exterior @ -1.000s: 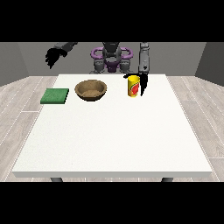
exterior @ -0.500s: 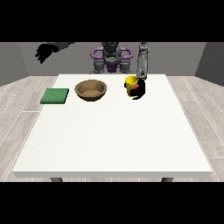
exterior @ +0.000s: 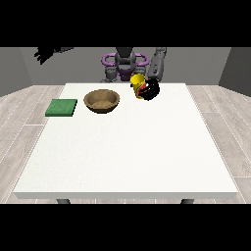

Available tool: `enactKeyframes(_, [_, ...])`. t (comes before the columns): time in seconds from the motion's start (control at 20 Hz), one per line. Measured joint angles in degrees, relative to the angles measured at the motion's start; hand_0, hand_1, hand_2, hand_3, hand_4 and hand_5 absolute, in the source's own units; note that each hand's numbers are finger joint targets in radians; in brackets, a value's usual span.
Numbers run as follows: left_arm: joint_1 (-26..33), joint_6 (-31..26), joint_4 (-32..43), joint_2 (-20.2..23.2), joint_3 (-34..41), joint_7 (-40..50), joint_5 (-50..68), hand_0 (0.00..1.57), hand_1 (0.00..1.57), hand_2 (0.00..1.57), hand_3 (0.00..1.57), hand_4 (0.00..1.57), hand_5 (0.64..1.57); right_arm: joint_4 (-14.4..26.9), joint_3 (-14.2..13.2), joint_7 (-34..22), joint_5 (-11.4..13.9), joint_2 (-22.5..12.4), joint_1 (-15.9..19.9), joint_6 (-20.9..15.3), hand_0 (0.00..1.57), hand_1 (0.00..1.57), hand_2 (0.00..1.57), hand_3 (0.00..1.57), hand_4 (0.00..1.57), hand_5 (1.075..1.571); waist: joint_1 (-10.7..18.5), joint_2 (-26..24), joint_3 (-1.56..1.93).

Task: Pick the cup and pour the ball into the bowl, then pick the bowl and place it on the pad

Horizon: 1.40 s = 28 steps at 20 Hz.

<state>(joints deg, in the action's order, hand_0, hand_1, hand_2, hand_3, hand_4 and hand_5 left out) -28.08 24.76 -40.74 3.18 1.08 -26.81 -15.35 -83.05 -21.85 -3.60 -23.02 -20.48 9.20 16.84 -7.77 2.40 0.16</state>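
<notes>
While the hand at the view's right [exterior: 149, 90] wraps its black fingers round the yellow cup [exterior: 137, 84], the cup hangs lifted above the far part of the white table [exterior: 127, 147], tilted with its upper end leaning towards the view's left. The hand lies on the cup's right and lower side, covering much of it, so that only the yellow upper left part and a bit of red marking next to the fingers show. The ball cannot be made out.

The wooden bowl [exterior: 102, 101] stands upright on the table, to the left of the cup and a little nearer the camera, close to it but apart from it. The green pad [exterior: 62, 107] lies flat on the table further left, near the table's left edge and clear of the bowl.

The hand at the view's left [exterior: 45, 53] is raised high and far out to the side, well apart from everything on the table; its fingers look spread and it holds nothing. The robot's torso [exterior: 125, 62] stands behind the table's far edge.
</notes>
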Motion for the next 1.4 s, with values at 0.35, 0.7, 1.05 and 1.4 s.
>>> enactKeyframes(0.35, [-6.2, 11.2, 4.9, 1.1, -13.0, 16.0, -20.8, 1.36, 1.36, 1.57, 1.57, 1.44, 1.545, 5.6, -0.5, -0.3, 0.0, -0.9, 0.1, 1.2, 0.0, 0.0, 0.0, 0.08, 0.68, 1.561, 0.7, -4.6, 0.24])
enactKeyframes(0.7, [-15.9, 9.0, 9.9, -1.7, -22.7, 36.3, -36.1, 1.36, 1.36, 1.57, 1.57, 1.47, 1.531, 11.3, -1.1, 1.7, 0.1, -2.0, -0.3, 4.3, 0.0, 0.0, 0.0, 0.0, 0.68, 1.556, 1.0, -6.5, 0.05])
enactKeyframes(1.05, [-24.4, 2.3, 10.5, -2.9, -30.2, 51.6, -45.9, 1.46, 1.46, 1.57, 1.57, 1.26, 1.557, 16.4, -1.9, 4.2, -0.1, -3.3, 2.3, 6.5, 0.0, 0.0, 0.0, 0.18, 0.69, 1.556, 0.4, -5.3, -0.06])
enactKeyframes(1.4, [-30.6, -8.2, 11.3, -3.1, -38.2, 60.7, -55.2, 0.61, 0.61, 1.49, 1.54, 1.03, 1.571, 18.2, -0.4, 4.6, 1.4, -2.0, 5.0, 5.1, 0.0, 0.0, 0.0, 0.31, 0.69, 1.553, -0.5, -6.0, -0.1])
